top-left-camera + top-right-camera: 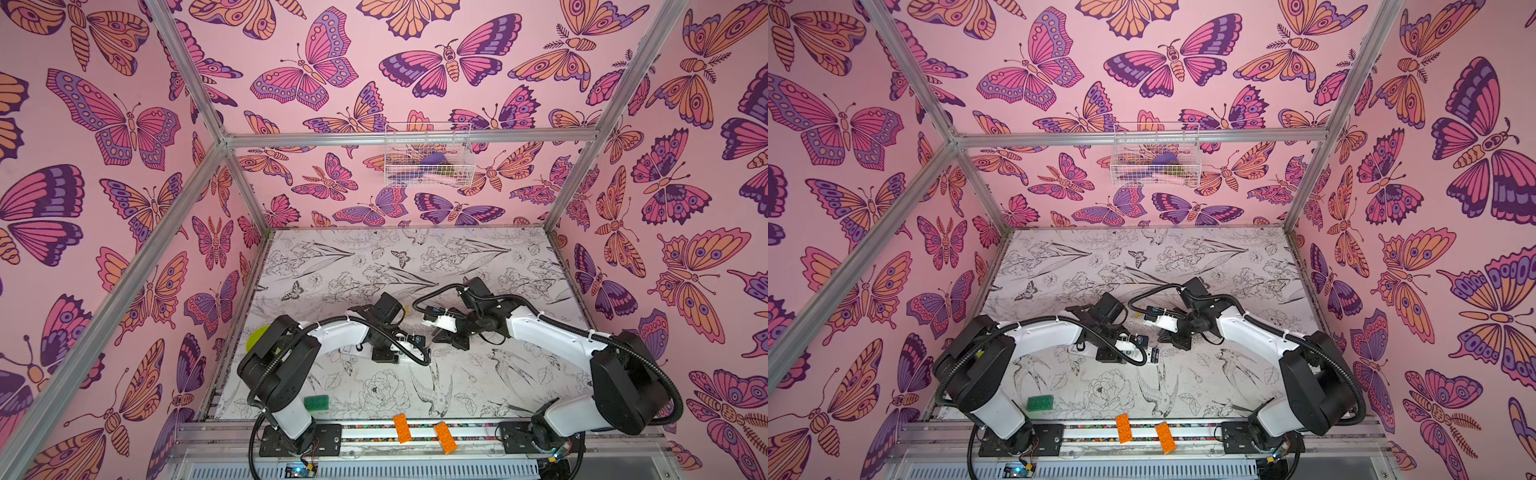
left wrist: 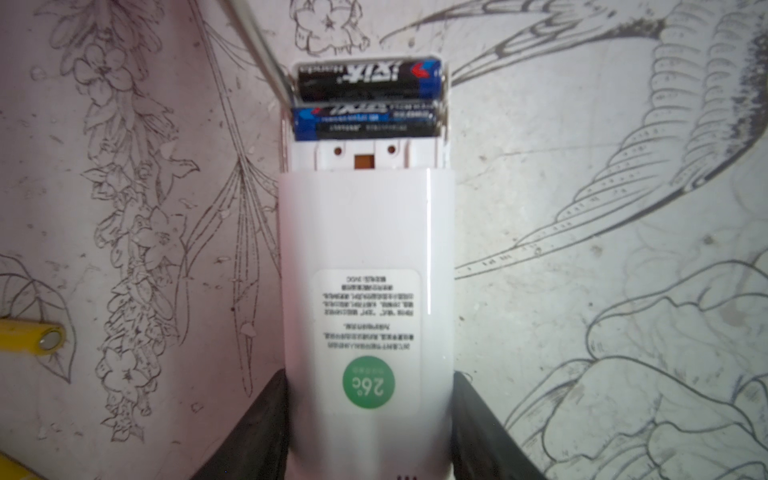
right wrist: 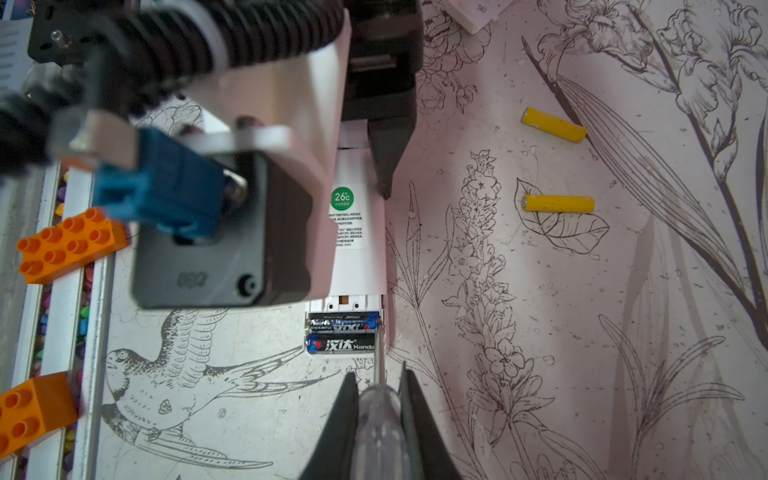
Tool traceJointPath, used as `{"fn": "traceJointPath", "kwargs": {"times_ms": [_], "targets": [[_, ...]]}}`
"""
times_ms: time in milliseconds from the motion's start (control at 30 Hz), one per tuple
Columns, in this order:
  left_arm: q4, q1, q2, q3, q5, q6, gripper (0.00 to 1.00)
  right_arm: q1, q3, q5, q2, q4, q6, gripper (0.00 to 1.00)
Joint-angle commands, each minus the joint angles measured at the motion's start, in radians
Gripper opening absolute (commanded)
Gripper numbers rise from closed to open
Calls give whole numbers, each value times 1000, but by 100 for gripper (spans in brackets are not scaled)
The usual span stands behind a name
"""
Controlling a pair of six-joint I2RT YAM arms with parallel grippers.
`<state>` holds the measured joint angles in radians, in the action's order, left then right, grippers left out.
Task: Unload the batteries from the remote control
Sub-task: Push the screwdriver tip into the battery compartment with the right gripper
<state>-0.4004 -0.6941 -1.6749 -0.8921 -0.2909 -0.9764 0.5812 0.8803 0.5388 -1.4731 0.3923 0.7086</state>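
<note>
1. My left hand (image 2: 370, 419) clamps the remote (image 2: 365, 232); my right hand (image 3: 378, 376) pinches the screwdriver (image 3: 380, 424).
2. Prying step: two black batteries (image 2: 368, 81) sit in the bay, and the yellow batteries (image 3: 557, 204) lie out on the tabletop (image 3: 540, 332).
3. Next, I judge, lever gently at the battery's end.

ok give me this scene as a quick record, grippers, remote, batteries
left gripper: clamps the remote, label side up
compartment: open, two black batteries side by side inside
right gripper: grips the screwdriver, tip at the end of the outer black one
yellow batteries: two, loose on the table, apart from the remote
task: unfinished
</note>
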Motion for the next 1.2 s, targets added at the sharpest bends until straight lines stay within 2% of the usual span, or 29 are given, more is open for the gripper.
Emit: {"fn": "traceJointPath", "kwargs": {"times_ms": [0,167,367,567,733,967,1167], "targets": [[-38,1,-16,35,36,-21,44,-2,34,82,-14,70,43,0],[-38,2,-14,31,47,-24,44,-1,77,146,-39,170,83,0],[-38,2,-9,35,52,-27,44,-1,80,152,-39,185,89,0],[-38,1,-7,33,62,-25,44,-6,66,110,-24,150,74,0],[-35,0,4,20,90,-10,43,-22,46,9,23,79,32,0],[30,0,48,-3,152,7,42,-80,29,-70,125,-56,-186,0],[102,2,66,-54,265,-10,42,-86,-6,-190,209,-163,-514,0]]}}
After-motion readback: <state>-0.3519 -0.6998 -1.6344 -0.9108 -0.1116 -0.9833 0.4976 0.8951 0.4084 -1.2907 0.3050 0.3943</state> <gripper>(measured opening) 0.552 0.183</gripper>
